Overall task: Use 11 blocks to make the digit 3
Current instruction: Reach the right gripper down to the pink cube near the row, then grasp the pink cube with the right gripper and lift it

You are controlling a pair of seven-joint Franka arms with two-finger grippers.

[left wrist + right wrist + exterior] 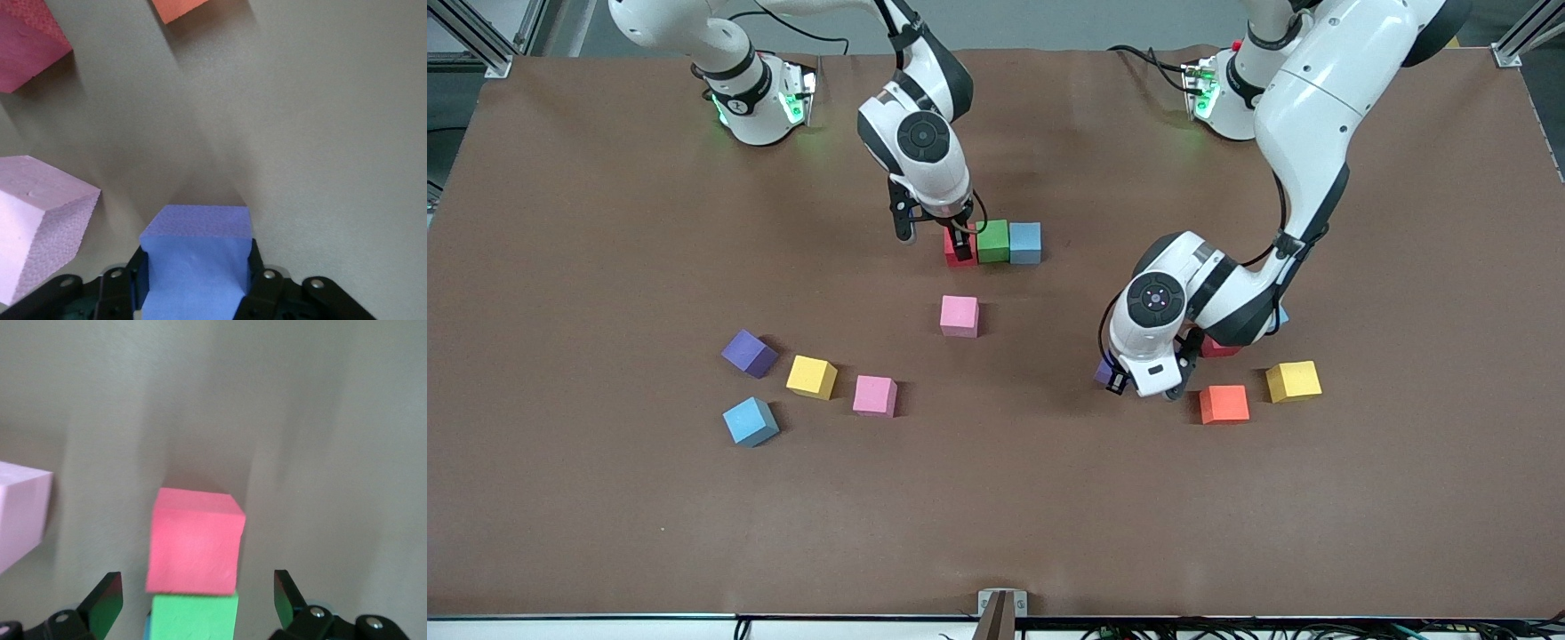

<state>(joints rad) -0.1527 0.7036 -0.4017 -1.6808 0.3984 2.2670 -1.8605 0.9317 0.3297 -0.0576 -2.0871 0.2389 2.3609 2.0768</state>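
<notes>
Two pincers working among small matte foam cubes on the brown worktop.

The right pincer (935, 238) is hanging with its fingers spread wide over the red foam cube (195, 541), which is sitting free between them at one end of a row; touching that red cube is the green foam cube (992, 241), and the light blue foam cube (1025, 243) is ending the row toward the left arm's end of the worktop. The pink foam cube (959, 316) is lying nearer the front camera than that red cube. The left pincer (197, 283) is closing on the purple foam cube (195, 257) between its fingers, well apart from the red cube, down at the worktop.
</notes>
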